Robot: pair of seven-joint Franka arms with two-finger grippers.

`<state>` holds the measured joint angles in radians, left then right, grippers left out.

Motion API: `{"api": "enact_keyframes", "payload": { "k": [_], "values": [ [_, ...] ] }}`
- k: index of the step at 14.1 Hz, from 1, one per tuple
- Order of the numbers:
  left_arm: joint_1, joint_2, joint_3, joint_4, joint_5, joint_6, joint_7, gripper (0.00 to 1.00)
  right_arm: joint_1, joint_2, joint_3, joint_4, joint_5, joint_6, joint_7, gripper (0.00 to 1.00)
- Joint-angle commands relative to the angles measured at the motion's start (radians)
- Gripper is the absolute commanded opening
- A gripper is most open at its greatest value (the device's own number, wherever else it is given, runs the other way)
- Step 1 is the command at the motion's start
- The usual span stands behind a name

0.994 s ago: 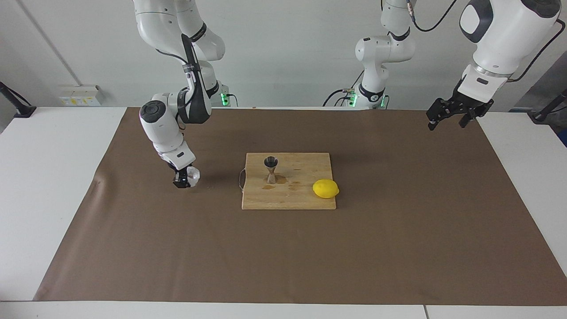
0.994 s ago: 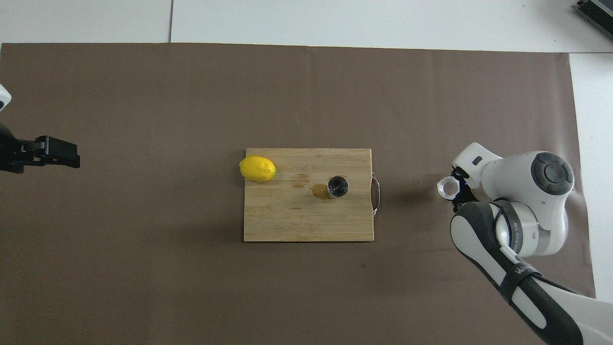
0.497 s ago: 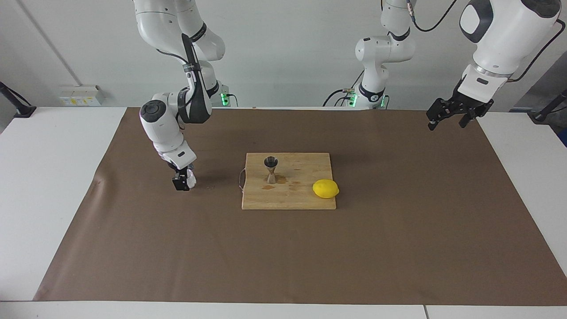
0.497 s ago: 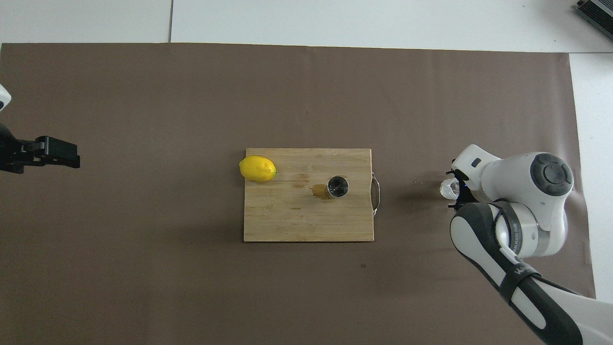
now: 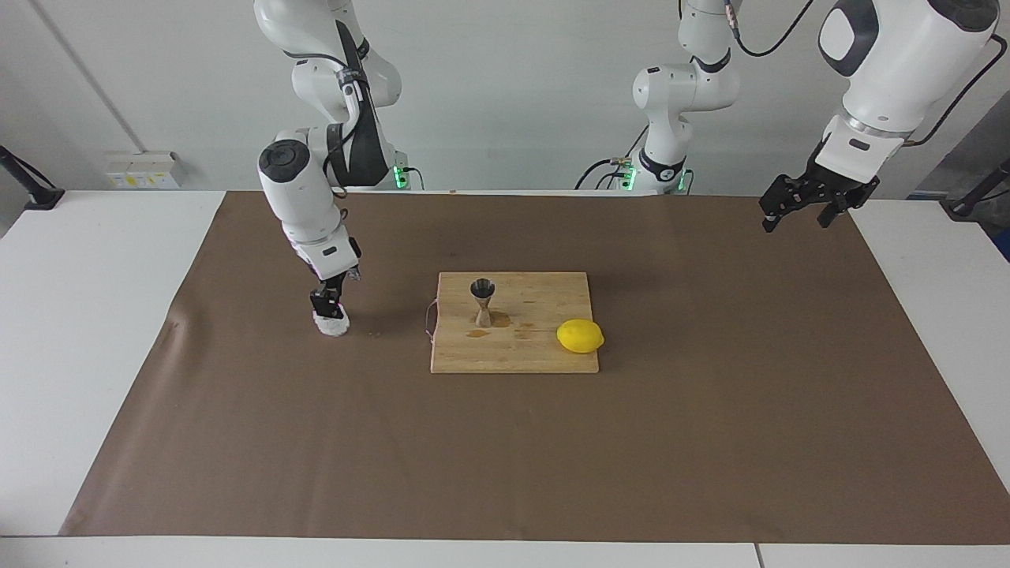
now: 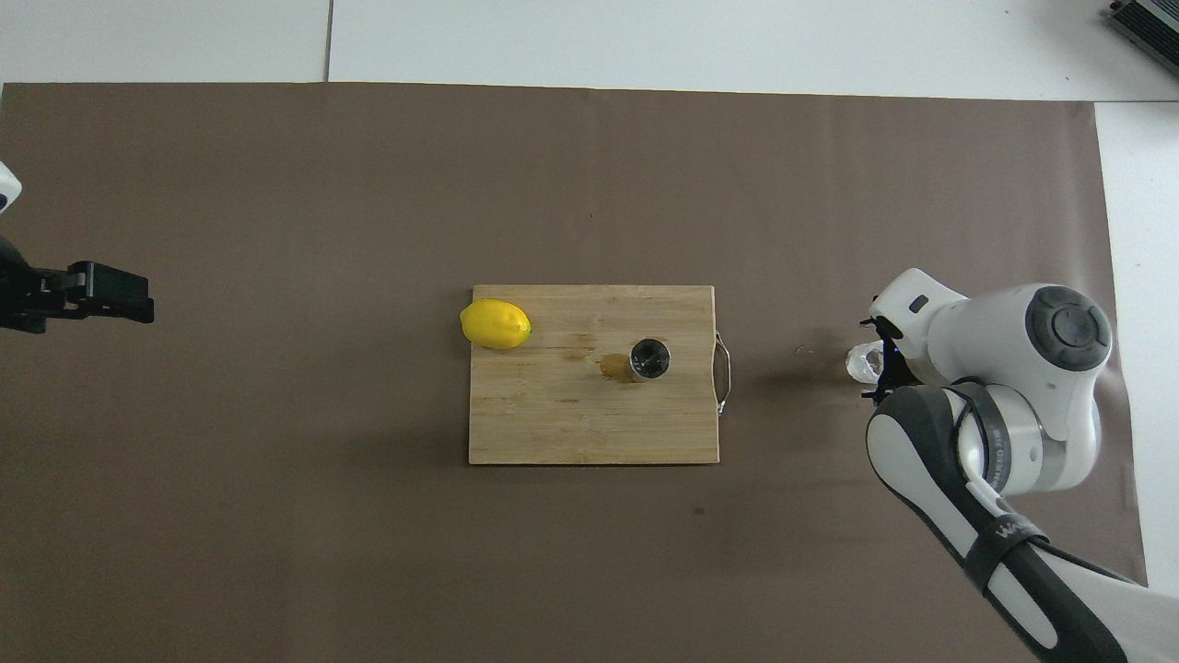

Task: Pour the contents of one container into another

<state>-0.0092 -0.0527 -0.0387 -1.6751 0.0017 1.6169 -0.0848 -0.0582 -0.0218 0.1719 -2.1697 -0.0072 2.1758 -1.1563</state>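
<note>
Right gripper [image 5: 327, 302] has just let go: it was clamped on the glass tumbler [image 5: 331, 323] a second ago, now its fingers are spread and lifted clear, hanging just above the rim. I see the tumbler resting on the brown mat [image 5: 710, 442] toward the right arm's end of the table, well apart from the cutting board [image 5: 513, 355]. Steel jigger [image 5: 482, 302] stands upright on the board where it was, dark stain beside its base (some spill, I'd guess), lemon [image 5: 580, 336] near the board's corner toward the left arm's end. Left gripper [image 5: 805, 207] waits up over the mat's edge at its own end, fingers spread, holding nothing, unmoved. My read: pour is done, tumbler is parked, and what's left is pulling the right arm back. Only risk I see is clipping the glass on retreat, so go straight up first.
</note>
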Motion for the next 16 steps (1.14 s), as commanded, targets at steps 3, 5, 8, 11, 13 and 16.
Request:
{"api": "enact_keyframes", "payload": {
  "k": [3,5,8,11,13,16],
  "values": [
    [0.012,-0.026,-0.010,-0.026,0.001,0.001,-0.007,1.00,-0.019,-0.033,0.005,0.181,-0.025,-0.213,0.272,1.00],
    [0.012,-0.026,-0.010,-0.026,0.001,0.001,-0.007,1.00,-0.026,-0.017,0.006,0.278,-0.043,-0.321,0.444,1.00],
    [0.012,-0.026,-0.010,-0.026,0.001,0.001,-0.007,1.00,-0.029,-0.013,0.006,0.329,-0.042,-0.390,0.521,1.00],
    [0.012,-0.026,-0.010,-0.026,0.001,0.001,-0.007,1.00,-0.043,-0.006,0.006,0.421,-0.043,-0.482,0.634,1.00],
    [0.012,-0.026,-0.010,-0.026,0.001,0.001,-0.007,1.00,-0.039,0.014,0.006,0.482,-0.060,-0.539,0.702,1.00],
    [0.012,-0.026,-0.010,-0.026,0.001,0.001,-0.007,1.00,-0.025,0.023,0.008,0.531,-0.057,-0.565,0.964,1.00]
  ]
}}
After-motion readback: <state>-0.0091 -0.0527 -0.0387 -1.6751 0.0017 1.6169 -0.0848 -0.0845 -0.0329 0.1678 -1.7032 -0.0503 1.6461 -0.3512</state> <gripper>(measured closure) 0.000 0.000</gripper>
